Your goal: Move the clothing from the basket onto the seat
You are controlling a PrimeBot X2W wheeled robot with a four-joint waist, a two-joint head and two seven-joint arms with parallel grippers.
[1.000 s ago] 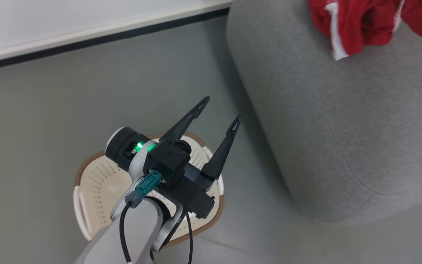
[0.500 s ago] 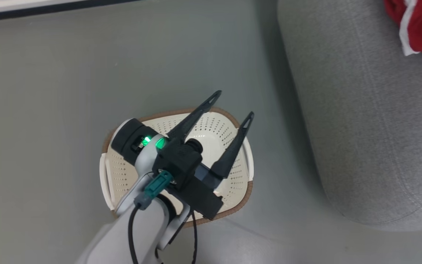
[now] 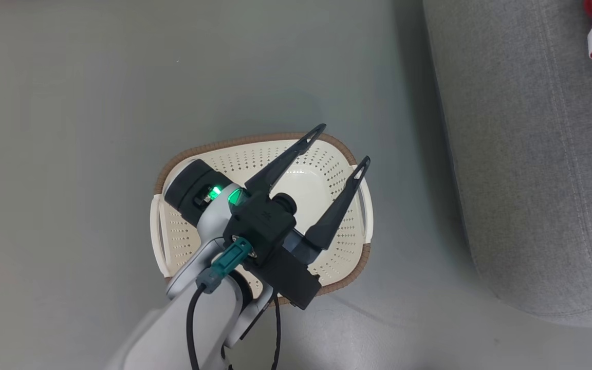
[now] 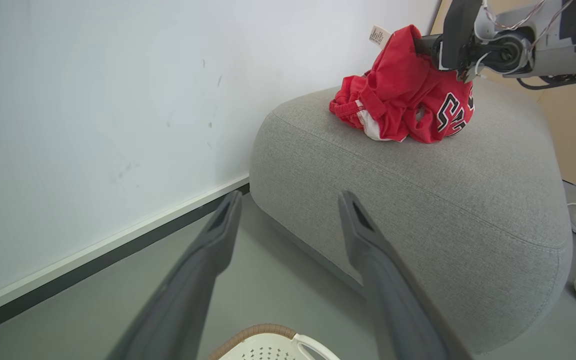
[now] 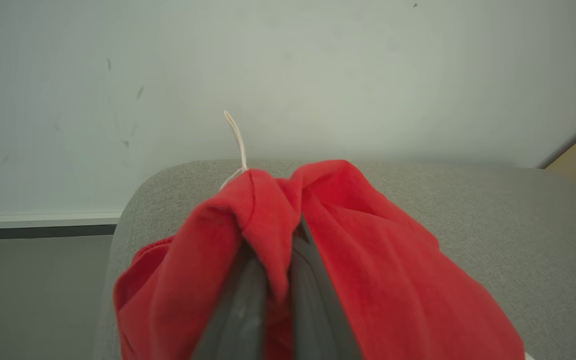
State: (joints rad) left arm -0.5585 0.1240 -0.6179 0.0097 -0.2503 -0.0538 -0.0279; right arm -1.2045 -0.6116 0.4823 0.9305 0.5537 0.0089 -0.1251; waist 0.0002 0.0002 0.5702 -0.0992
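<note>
Nearly done: the basket looks bare, the reds are on the seat

In the head view your left gripper (image 3: pixel 344 144) hangs spread wide and empty over the basket (image 3: pixel 255 140); its visible floor holds nothing, though the arm (image 3: pixel 193 329) hides the 6 o'clock part. At 3 o'clock sits the seat (image 3: pixel 532 154), with the clothing (image 4: pixel 398 95) heaped toward 2 o'clock. Your right gripper (image 5: pixel 278 265) is pinched on a raised fold with its tips buried in cloth, so only the release looks left.
</note>
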